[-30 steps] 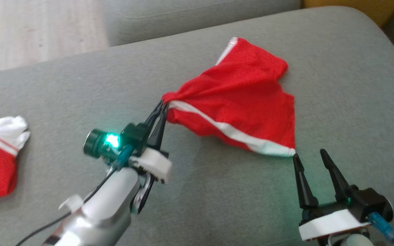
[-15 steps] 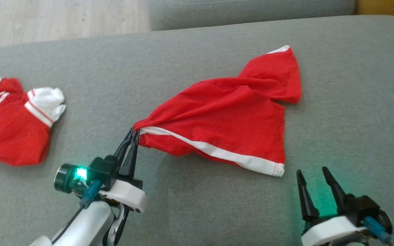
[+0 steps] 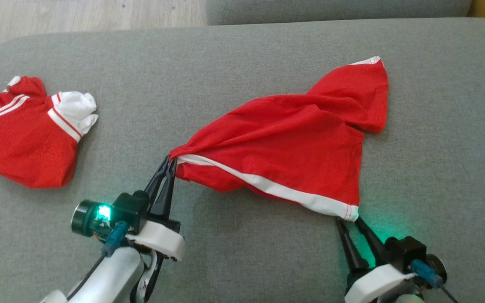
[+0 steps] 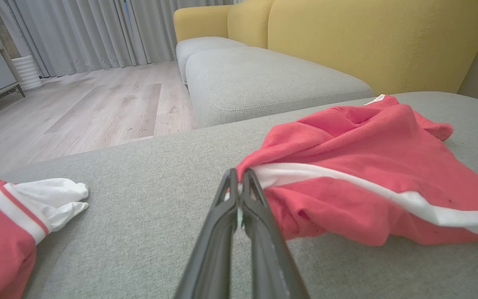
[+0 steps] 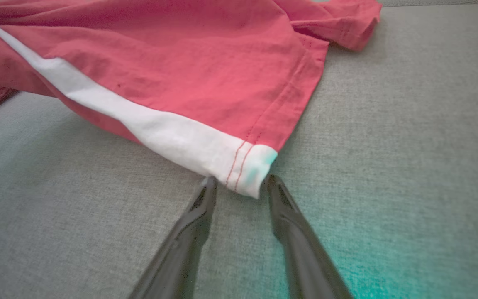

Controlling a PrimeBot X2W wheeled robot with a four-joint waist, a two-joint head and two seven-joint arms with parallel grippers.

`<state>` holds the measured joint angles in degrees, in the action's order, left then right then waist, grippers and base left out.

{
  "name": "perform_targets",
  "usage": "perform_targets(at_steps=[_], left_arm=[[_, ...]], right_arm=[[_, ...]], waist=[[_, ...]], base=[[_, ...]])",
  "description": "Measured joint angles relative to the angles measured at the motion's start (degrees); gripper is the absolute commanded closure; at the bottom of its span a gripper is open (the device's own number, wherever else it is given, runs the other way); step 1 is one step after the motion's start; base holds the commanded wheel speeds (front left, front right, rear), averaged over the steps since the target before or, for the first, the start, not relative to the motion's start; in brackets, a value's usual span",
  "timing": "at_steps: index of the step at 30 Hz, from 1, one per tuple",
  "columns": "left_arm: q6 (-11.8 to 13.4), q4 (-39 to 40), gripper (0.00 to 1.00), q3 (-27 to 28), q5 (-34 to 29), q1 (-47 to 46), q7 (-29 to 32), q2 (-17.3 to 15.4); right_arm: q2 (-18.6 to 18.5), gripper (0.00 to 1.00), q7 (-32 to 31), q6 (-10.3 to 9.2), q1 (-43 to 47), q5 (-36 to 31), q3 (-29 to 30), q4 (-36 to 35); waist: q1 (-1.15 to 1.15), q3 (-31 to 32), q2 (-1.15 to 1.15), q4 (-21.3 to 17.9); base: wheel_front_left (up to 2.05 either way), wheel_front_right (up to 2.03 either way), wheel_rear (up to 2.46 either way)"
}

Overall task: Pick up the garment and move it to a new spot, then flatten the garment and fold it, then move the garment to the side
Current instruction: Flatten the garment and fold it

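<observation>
The left hand [image 3: 170,161] pinches the crumpled red white-striped garment [image 3: 293,143] on the grey sofa cushion [image 3: 242,63]; the right hand [image 3: 347,220], spread, straddles its hem corner [image 5: 250,172].

Grey fabric seat cushions [image 4: 264,79] against a yellow sofa back [image 4: 367,37]; pale wood plank floor [image 4: 98,108] alongside, grey curtains [image 4: 77,33] hanging beyond.

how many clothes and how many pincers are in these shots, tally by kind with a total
red and white clothes: 2 (garment in the middle, garment at the left)
pincers: 2 (left pincer, right pincer)
total: 4
</observation>
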<state>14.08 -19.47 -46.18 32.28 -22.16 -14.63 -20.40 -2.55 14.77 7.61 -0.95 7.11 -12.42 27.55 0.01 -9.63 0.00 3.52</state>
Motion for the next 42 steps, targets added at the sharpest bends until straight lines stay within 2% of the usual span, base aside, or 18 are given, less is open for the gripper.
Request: perform_targets(at_steps=[1, 2, 3, 10, 16, 20, 24, 28, 33, 36, 37, 42], left_arm=[[-0.02, -0.03, 1.00, 0.00, 0.00, -0.01, 0.00, 0.03], [-0.03, -0.07, 1.00, 0.00, 0.00, -0.01, 0.00, 0.08], [-0.03, -0.10, 1.00, 0.00, 0.00, -0.01, 0.00, 0.10], [-0.52, -0.03, 1.00, 0.01, -0.35, 0.00, 0.00, 0.08], [-0.74, 5.23, 1.00, 0.10, -4.25, -1.90, 0.01, -1.92], [-2.69, 9.93, 1.00, 0.14, -5.70, -8.61, 2.75, -3.71], [-5.06, 12.79, 1.00, 0.96, -7.13, -18.77, 7.27, -4.55], [-9.02, 11.32, 1.00, 1.88, -6.26, -29.72, 13.48, -4.21], [-14.71, 2.37, 1.00, 2.68, -4.30, -42.91, 17.75, -1.30], [-17.00, -4.27, 1.00, 2.88, -5.68, -50.73, 16.85, 0.09], [-17.00, -4.27, 1.00, 2.88, -5.68, -50.73, 16.85, 0.09], [-17.60, -14.10, 1.00, 3.67, -9.92, -61.85, 9.93, 1.83]], right_arm=[[-0.02, 0.71, 0.00, -0.01, -0.13, 0.15, -0.18, 0.16], [-0.03, 0.96, 0.00, -0.01, -0.30, 0.21, -0.44, 0.35], [-0.04, 1.00, 0.00, -0.01, -0.55, 0.21, -0.66, 0.48], [-0.36, 1.00, -0.01, -0.01, -1.05, -0.21, -1.24, -2.32], [-0.69, 1.00, -0.12, 0.00, -1.25, -1.62, 3.89, -16.24], [-3.04, 1.00, -0.12, -0.01, -5.38, -1.32, 5.08, -24.03], [-7.34, 1.00, -0.09, -0.01, -15.72, -0.67, 8.66, -27.64], [-12.55, 1.00, -0.75, -0.01, -28.48, -0.60, 11.20, -26.76], [-14.91, 1.00, -4.03, -0.01, -43.00, 2.21, 10.44, -20.48], [-16.41, 1.00, -4.21, -0.01, -51.32, 3.47, 8.15, -13.25], [-16.41, 1.00, -4.21, -0.01, -51.32, 3.47, 8.15, -13.25], [-16.99, 1.00, -1.71, -0.01, -64.78, 4.17, 6.00, -3.23]], waist=[[0.00, 0.05, 0.00, -0.01], [0.00, 0.13, 0.00, -0.04], [0.00, 0.23, 0.00, -0.10], [0.00, 1.56, 0.00, -1.21], [0.00, 2.97, 0.00, -2.95], [0.00, 3.47, 0.00, -4.28], [-0.01, 2.86, 0.00, -4.88], [0.00, 0.94, 0.00, -4.83], [0.00, -3.14, 0.00, -4.43], [0.01, -6.25, 0.00, -4.32], [0.01, -6.25, 0.00, -4.32], [0.02, -11.38, 0.00, -4.37]], base=[[0.00, 0.00, 0.00], [0.00, 0.00, 0.00], [0.00, 0.00, 0.00], [0.00, 0.00, 0.00], [0.00, 0.00, 0.00], [0.00, 0.00, 0.00], [0.00, 0.00, 0.00], [0.00, 0.00, 0.00], [0.00, 0.00, 0.00], [0.00, 0.00, 0.00], [0.00, 0.00, 0.00], [0.00, 0.00, 0.00]])
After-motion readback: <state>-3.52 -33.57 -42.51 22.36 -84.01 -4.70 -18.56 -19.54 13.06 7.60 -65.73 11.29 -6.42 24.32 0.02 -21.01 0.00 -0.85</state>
